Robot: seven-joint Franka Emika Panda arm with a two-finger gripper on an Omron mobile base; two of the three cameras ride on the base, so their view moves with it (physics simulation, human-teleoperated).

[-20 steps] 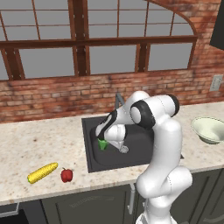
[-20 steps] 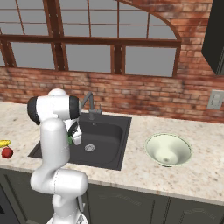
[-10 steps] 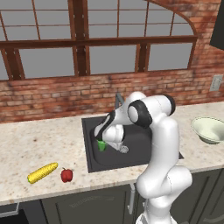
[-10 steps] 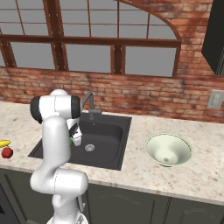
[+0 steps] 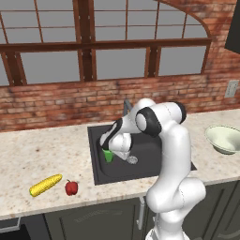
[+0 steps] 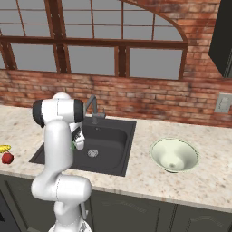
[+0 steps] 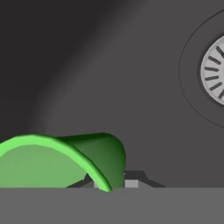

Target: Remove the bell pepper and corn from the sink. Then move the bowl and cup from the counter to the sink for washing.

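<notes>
My gripper point(image 5: 113, 151) is low inside the dark sink point(image 5: 152, 146), shut on the bright green cup point(image 5: 108, 155). The cup hangs at the basin's left side, near the floor. In the hand view the cup's rim point(image 7: 52, 159) lies tilted at the bottom left, with the silver drain point(image 7: 214, 74) off to the right. The yellow corn point(image 5: 45, 184) and the red bell pepper point(image 5: 71, 187) lie side by side on the beige counter point(image 5: 42, 150) left of the sink. The pale bowl point(image 5: 226, 138) sits on the counter to the right.
A grey faucet point(image 5: 126, 106) stands at the sink's back edge, just behind my arm. A brick wall and windows run behind the counter. In the right base view the bowl point(image 6: 174, 155) is right of the sink point(image 6: 113, 136), and an outlet point(image 6: 224, 103) is on the wall.
The arm has shifted only slightly. The cup stays in the gripper, low in the sink's left part.
</notes>
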